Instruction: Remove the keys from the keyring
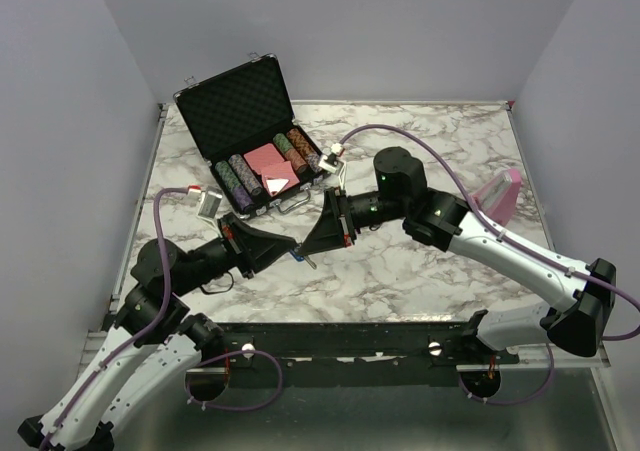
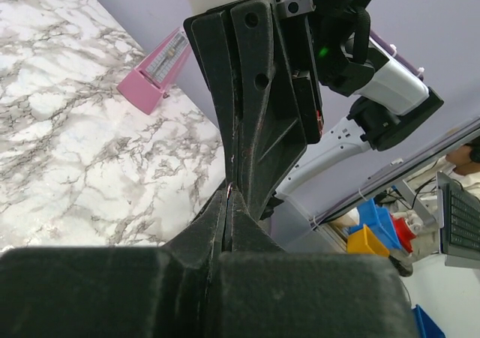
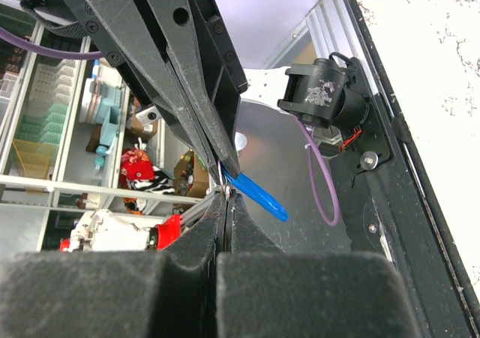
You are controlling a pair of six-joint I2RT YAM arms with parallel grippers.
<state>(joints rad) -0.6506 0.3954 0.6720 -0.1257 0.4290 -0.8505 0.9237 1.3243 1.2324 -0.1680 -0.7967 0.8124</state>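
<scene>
Nearest, at 6 o'clock of the top view, a dark rail [image 1: 350, 333] along the front edge of the marble desk [image 1: 430, 281], with the two arm bases low at either side. Reaching in from 7 o'clock, the left fingers [image 1: 293, 250], clenched tight with no gap between them; from 4 o'clock, the right fingers [image 1: 315, 249], likewise pressed flat together. Tip to tip high above the desk, a little left of centre and close to the front edge. Pinched at that meeting point, the keys [image 1: 304, 259]: a tiny silvery bunch, far smaller than either finger, held off the marble by both pairs. In the right wrist view, a bright blue piece [image 3: 256, 196] of the bunch jutting toward 4 o'clock from the touching tips, with small glints of metal right at the pinch; keyring itself too small to make out. In the left wrist view, only a pale sliver at the seam between the two pairs. Farther back, toward 11 o'clock of the fingers, an open black case [image 1: 245, 101], lid tilted up, with rows of poker chips [image 1: 232, 179] and pink squares [image 1: 268, 158] inside. Well apart at 3 o'clock, near the right edge, a pink object [image 1: 503, 193] standing on the marble
</scene>
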